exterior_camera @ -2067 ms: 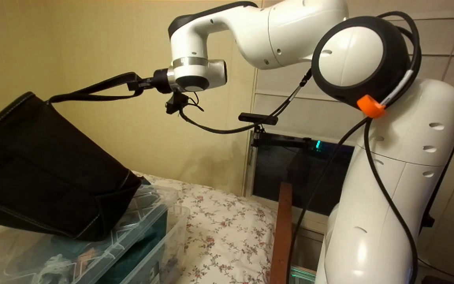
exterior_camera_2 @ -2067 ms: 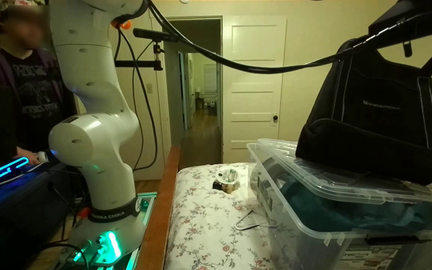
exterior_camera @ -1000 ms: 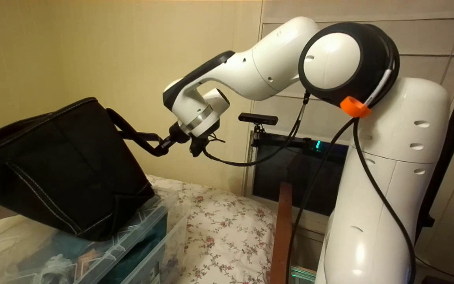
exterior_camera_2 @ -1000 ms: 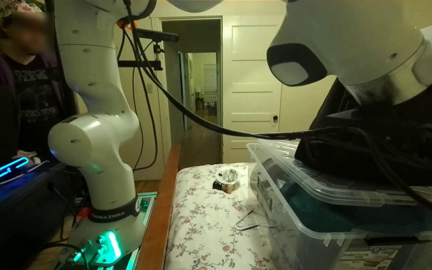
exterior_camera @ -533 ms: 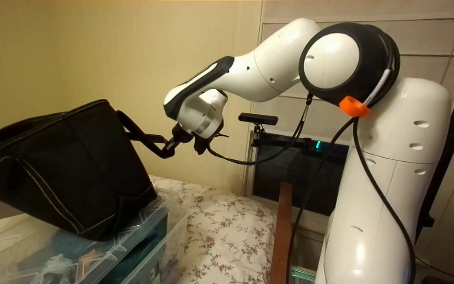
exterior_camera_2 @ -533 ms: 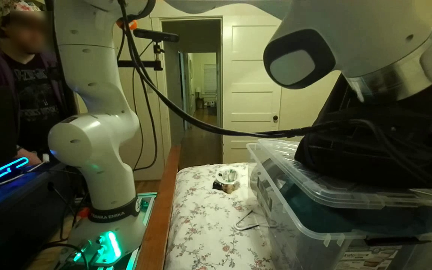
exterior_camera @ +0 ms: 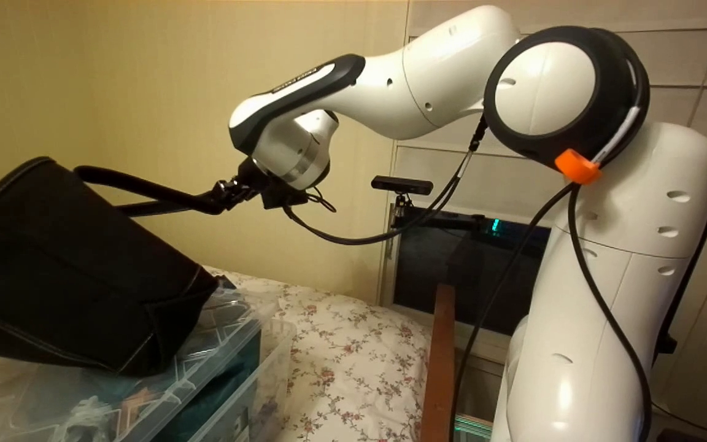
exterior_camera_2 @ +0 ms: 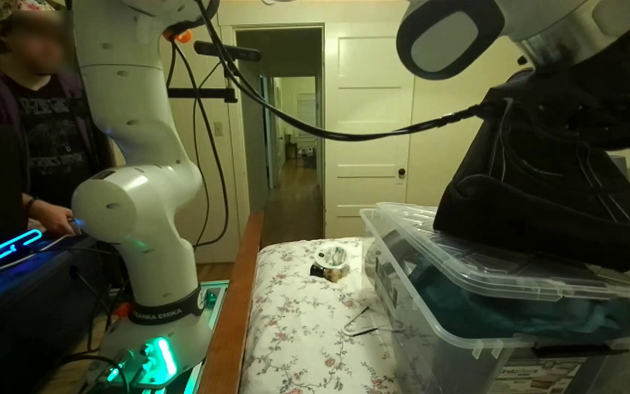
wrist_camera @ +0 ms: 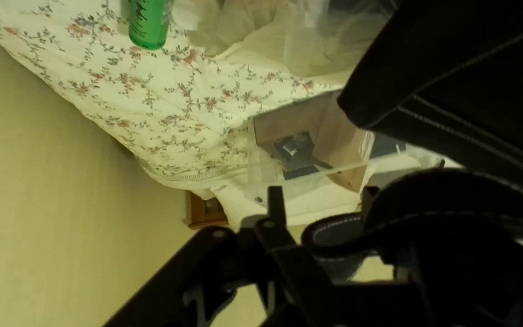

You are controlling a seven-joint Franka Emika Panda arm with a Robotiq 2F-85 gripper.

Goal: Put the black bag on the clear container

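Observation:
The black bag [exterior_camera: 71, 270] sits tilted on the lid of the clear container [exterior_camera: 224, 368], leaning away from the robot. In an exterior view the bag [exterior_camera_2: 544, 213] rests on the container's lid [exterior_camera_2: 490, 287], partly behind the arm. The teal contents show through the container wall. My gripper [exterior_camera: 231, 191] is beside the strap handles, above and robot-side of the bag. In the wrist view the bag [wrist_camera: 470, 91] fills the upper right. My gripper [wrist_camera: 323, 197] is open there, its fingers [wrist_camera: 276, 204] apart. A strap [wrist_camera: 425, 218] loops between the fingers and around the right one.
Everything stands on a floral bed [exterior_camera: 353, 368] with a wooden rail [exterior_camera: 442, 362]. A round tub [exterior_camera_2: 332, 255] and a brush [exterior_camera_2: 326, 272] lie beside the container. A green bottle [wrist_camera: 149, 22] and a clear box with papers [wrist_camera: 298, 154] show beyond. Arm cables [exterior_camera_2: 348, 135] hang across; a person [exterior_camera_2: 25, 109] stands behind.
The arm first lowered toward the robot, then rose and moved back toward the bag. The bag tipped toward the robot, then leaned away again. The gripper, earlier closed on the strap, now appears open.

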